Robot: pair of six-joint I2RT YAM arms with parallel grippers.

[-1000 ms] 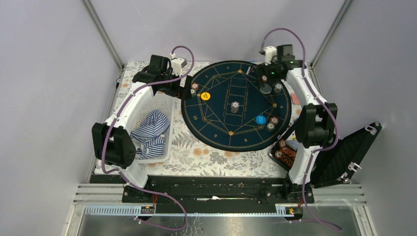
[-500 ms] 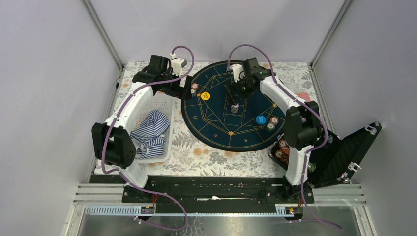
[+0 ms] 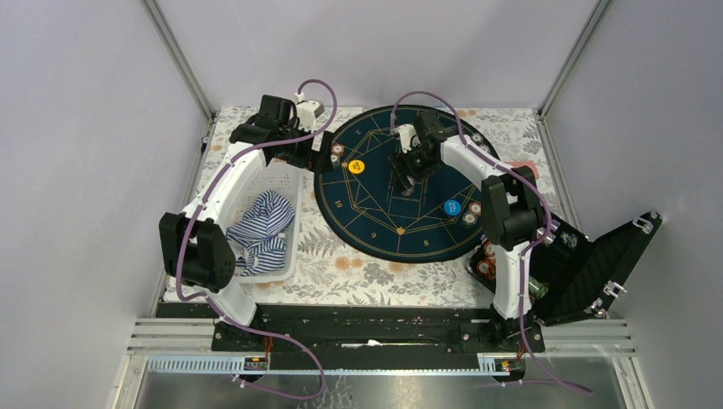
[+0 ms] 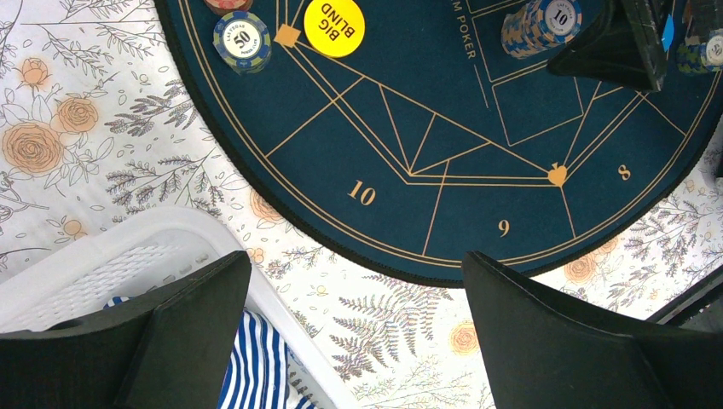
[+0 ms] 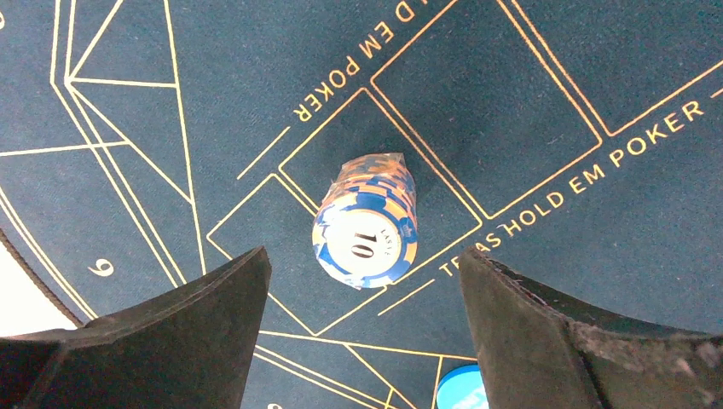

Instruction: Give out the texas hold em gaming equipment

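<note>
A white basket (image 3: pixel 277 273) at the mat's 9 o'clock held a crumpled striped cloth (image 3: pixel 260 228). The left claw (image 4: pixel 356 260) hung over the desk (image 3: pixel 375 273) beside it, fingers wide apart, gripping nothing. On the round mat (image 3: pixel 375 217), a yellow disc (image 4: pixel 334 25) lay at 10 o'clock and a blue disc (image 3: pixel 453 207) at 4 o'clock. At the centre, the right claw (image 5: pixel 362 256) stood parted astride a chip stack (image 5: pixel 367 226) marked 10, clear of both its sides. An open black case (image 3: pixel 597 256) off the mat's 4 o'clock edge held boxed chips (image 3: pixel 489 267), mostly hidden behind the right arm.
</note>
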